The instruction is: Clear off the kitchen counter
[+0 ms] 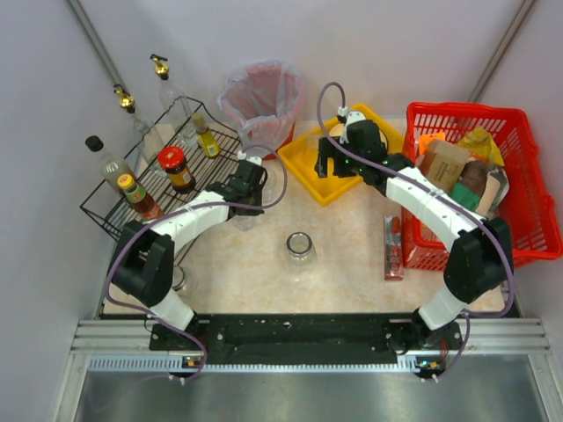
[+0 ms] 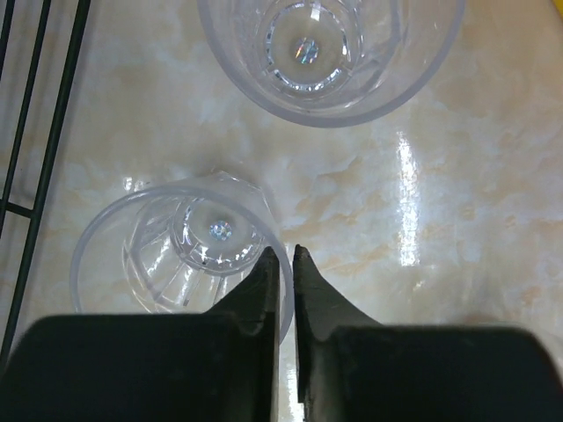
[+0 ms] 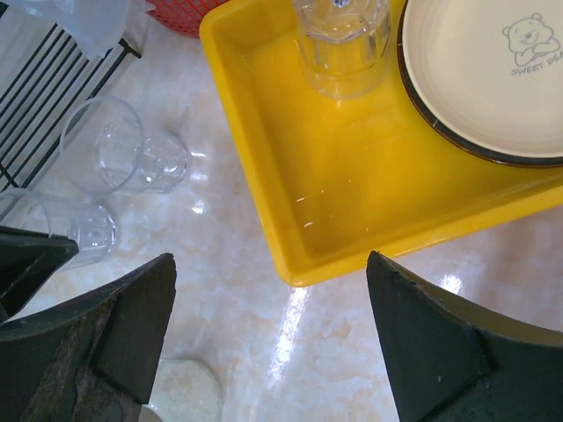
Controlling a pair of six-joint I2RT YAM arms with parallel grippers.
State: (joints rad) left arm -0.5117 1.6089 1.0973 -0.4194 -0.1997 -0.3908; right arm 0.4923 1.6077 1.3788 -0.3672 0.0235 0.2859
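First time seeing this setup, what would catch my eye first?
The red basket crammed with packets at the right, and the yellow tray at the back, with the open right gripper over it. On the left, the left gripper pinches the rim of a clear glass beside a black wire rack of bottles.

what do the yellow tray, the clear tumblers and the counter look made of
Yellow tray: likely moulded plastic, glossy; even colour, rounded rim, soft highlights.
Clear tumblers: transparent with faceted bases; glass or clear plastic, cannot tell which.
Kitchen counter: polished, marble-patterned, cream veins and sharp light reflections; stone or laminate, unclear.
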